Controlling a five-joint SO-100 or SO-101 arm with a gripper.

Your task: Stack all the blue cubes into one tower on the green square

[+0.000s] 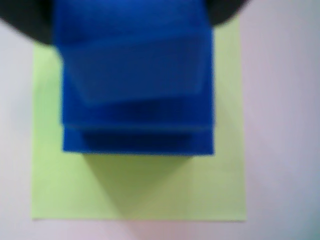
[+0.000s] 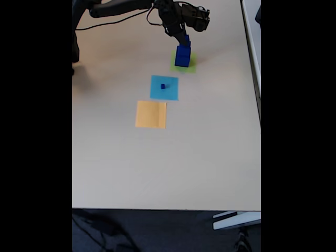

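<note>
In the fixed view a tower (image 2: 182, 56) of dark blue cubes stands on the green square (image 2: 191, 66) at the table's far side. My gripper (image 2: 186, 39) sits at its top, closed around the uppermost blue cube (image 2: 186, 41). The wrist view is blurred. There the held cube (image 1: 135, 65) fills the space between the dark fingers of my gripper (image 1: 131, 15), resting over two wider blue cubes (image 1: 140, 141) on the green square (image 1: 140, 192). A tiny blue cube (image 2: 163, 86) lies alone on the light-blue square (image 2: 170, 90).
An orange square (image 2: 151, 114) lies nearer the camera than the light-blue one. The pale table (image 2: 168, 163) stretches wide and bare toward the front edge. Dark cables and the arm's base (image 2: 79, 31) occupy the far left corner.
</note>
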